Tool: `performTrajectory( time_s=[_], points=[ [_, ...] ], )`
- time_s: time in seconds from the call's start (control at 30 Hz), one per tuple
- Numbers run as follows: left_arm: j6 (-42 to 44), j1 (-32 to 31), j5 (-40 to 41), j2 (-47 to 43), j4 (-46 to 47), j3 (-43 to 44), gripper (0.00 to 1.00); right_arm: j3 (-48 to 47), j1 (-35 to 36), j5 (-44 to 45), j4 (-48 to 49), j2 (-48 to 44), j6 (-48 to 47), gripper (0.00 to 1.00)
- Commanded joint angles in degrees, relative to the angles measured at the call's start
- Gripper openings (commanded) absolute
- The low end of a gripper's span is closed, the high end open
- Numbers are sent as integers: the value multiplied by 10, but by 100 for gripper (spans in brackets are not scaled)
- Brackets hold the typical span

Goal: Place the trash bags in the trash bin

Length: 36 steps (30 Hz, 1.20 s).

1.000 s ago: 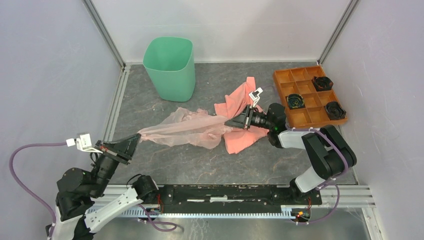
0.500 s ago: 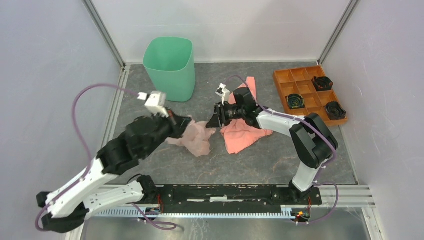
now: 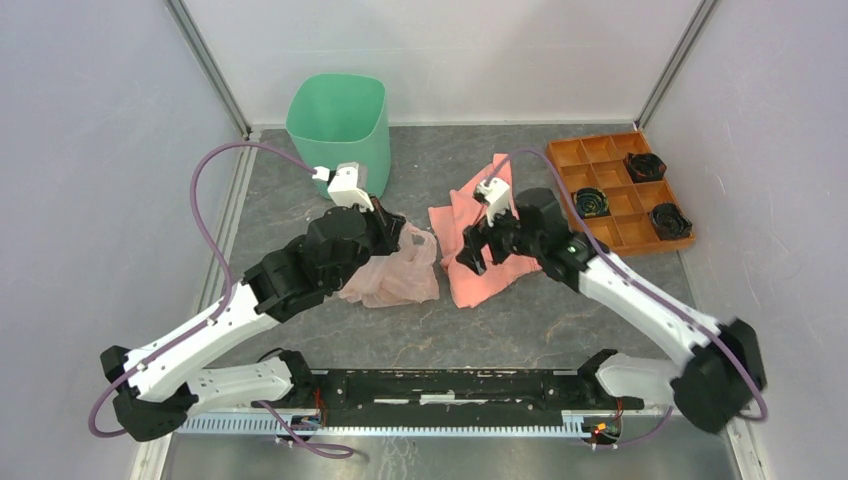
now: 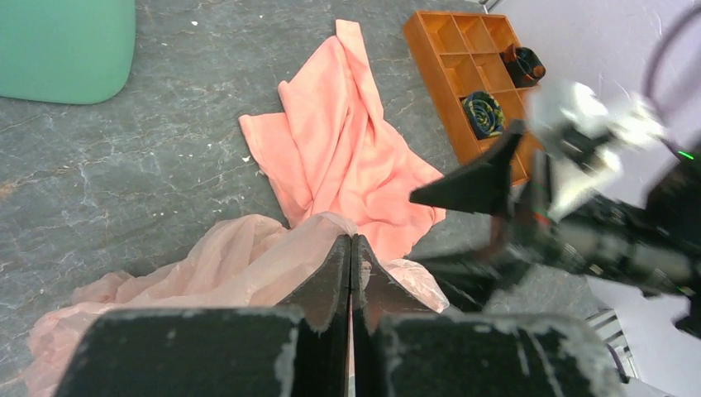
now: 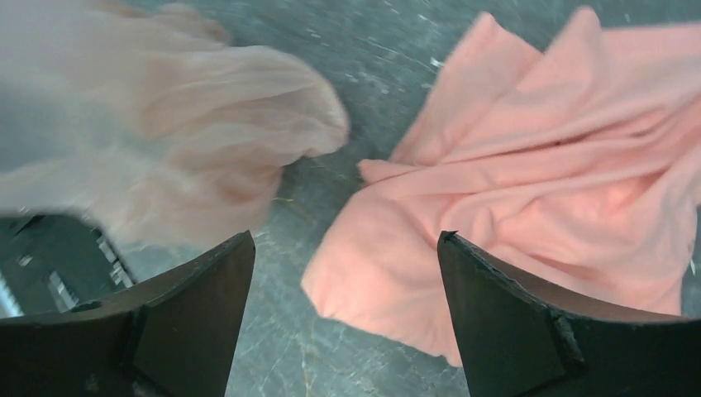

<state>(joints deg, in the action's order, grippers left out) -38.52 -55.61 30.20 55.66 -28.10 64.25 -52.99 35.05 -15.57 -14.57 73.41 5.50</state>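
Note:
The trash bag (image 3: 395, 278) is a crumpled pale pink translucent heap on the grey tabletop, in front of the mint-green trash bin (image 3: 340, 130). My left gripper (image 3: 398, 236) is shut on the bag's upper fold, and thin film shows pinched between its fingertips in the left wrist view (image 4: 351, 245). My right gripper (image 3: 473, 250) hangs open just right of the bag, over the near-left edge of the salmon cloth (image 3: 472, 285). In the right wrist view the gripper (image 5: 345, 240) holds nothing; the trash bag (image 5: 207, 124) lies to its left.
The salmon-orange cloth (image 4: 347, 157) lies spread between the bag and the orange compartment tray (image 3: 598, 237) at the right wall. Three black round parts (image 3: 645, 165) sit in the tray. The bin (image 4: 66, 50) stands near the back-left frame post.
My right gripper has let go of the bag and opened, drawing back over the cloth. My left arm has swung from the near left toward the middle, gathering the stretched bag into a heap.

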Motion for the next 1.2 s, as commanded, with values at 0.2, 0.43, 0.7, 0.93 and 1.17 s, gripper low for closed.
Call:
performTrajectory(
  time_s=[0.2,0.43,0.7,0.93,1.17],
  points=[
    [42,2,-32,37,60,39,2,48,49,-203,157,-155,-12,98],
    [46,3,-63,43,64,40,2,-3,68,-155,198,-75,67,97],
    [51,3,-94,63,65,51,4,34,57,-58,277,-21,221,15],
    [65,27,-109,38,6,53,73,181,-117,-159,379,15,375,0],
    [69,209,-253,-67,-11,-43,90,217,-197,-200,350,72,293,0]
  ],
)
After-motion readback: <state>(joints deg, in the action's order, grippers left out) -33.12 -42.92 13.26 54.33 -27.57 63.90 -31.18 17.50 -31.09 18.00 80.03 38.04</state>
